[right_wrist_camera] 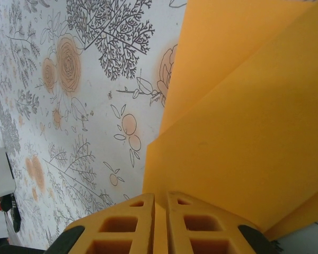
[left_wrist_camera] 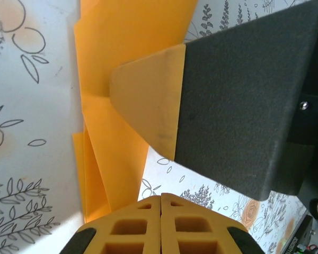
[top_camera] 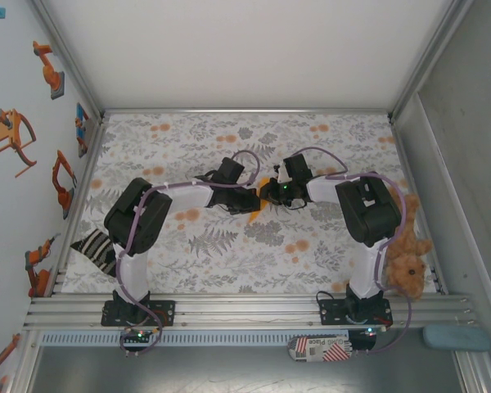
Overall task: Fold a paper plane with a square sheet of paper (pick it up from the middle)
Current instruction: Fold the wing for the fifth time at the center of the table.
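**Both Pincers Met on a Part-Folded Sheet at Centre Frame**

In the overhead view the two arms angled inward and their wrists met just above the middle of the frame. There the orange-yellow paper sheet (top_camera: 267, 188) lay on the floral cloth (top_camera: 229, 139) that covered the surface. The sheet was not a flat square. The wrist views showed several overlapping layers with slanted edges, so it looked like a part-made plane rather than a finished dart.

The right pincer (right_wrist_camera: 160, 203) was nearly closed, with a thin strip of the paper caught between its fingers at the bottom of its own view. The left pincer (left_wrist_camera: 160, 203) was closed finger to finger at the bottom of its view. The paper ran down beside its left finger, but whether a layer was nipped in the seam could not be told. In that same view the right pincer's dark body and pale tip lay over the paper at centre frame.

Two holds sat very close together on thin paper, so a pull in opposite directions would probably tear it or drag a crease askew. A weak nip might let a layer slide out and the folds spring open. The soft cloth might also bunch under a pressing finger and leave the crease crooked. The brown plush teddy (top_camera: 405, 254), at the lower right, sat well apart and seemed no threat.
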Robot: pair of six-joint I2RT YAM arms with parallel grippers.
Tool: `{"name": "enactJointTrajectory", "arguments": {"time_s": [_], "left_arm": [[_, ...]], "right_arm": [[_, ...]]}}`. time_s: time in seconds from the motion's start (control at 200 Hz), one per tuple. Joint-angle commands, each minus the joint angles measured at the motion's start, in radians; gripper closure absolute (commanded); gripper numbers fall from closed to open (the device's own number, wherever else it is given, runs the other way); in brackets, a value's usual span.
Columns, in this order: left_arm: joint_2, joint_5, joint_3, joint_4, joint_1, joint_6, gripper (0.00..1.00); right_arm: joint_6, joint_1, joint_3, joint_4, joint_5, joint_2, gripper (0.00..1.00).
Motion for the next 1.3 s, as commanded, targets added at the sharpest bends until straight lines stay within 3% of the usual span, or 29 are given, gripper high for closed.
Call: {"name": "enactJointTrajectory", "arguments": {"time_s": [0.0,0.406,1.297], "left_arm": [[0.014,0.011,0.020,-0.031,-0.001,0.010,0.94],[-0.002,0.026,0.008,-0.028,-0.014,0.026,0.94],[0.039,0.003,-0.012,-0.046,-0.014,0.027,0.95]], "right_arm": [[-0.014,-0.006,0.016,-0.031,0.004,0.015,0.87],[-0.016,-0.006,0.057,-0.151,0.079,0.046,0.88],[-0.013,-0.006,0.057,-0.164,0.094,0.054,0.89]]}}
